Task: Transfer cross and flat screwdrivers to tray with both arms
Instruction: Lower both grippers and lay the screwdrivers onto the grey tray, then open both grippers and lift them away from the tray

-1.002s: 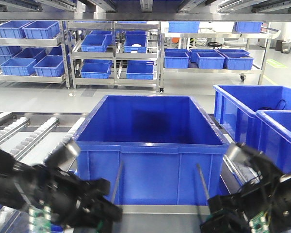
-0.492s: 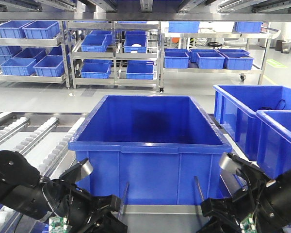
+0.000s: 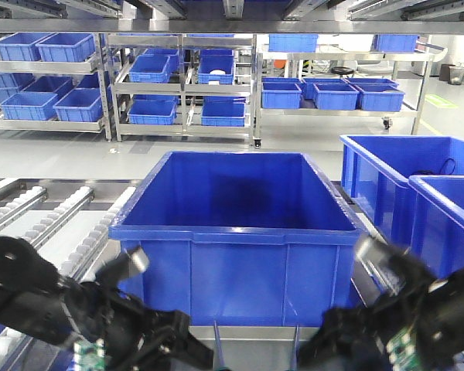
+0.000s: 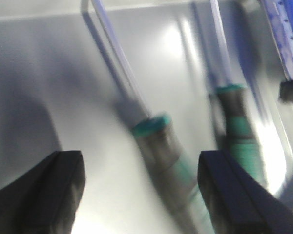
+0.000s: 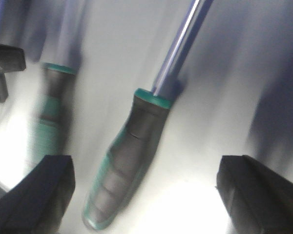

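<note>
Warehouse floor behind a big blue bin [image 3: 240, 232]
Steel racks [image 3: 185, 85] stacked with blue crates [image 3: 332, 97]; glossy grey floor [image 3: 100, 158].

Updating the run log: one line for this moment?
left gripper: open | right gripper: open | two green-and-black-handled screwdrivers: lying on grey steel tray

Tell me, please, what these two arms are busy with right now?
Two green-and-black-handled screwdrivers, one under the left wrist camera, the other under the right, lie side by side on the shiny grey steel tray. Both the left gripper and the right gripper hang open above them, holding nothing. A big blue plastic bin stands behind.
</note>
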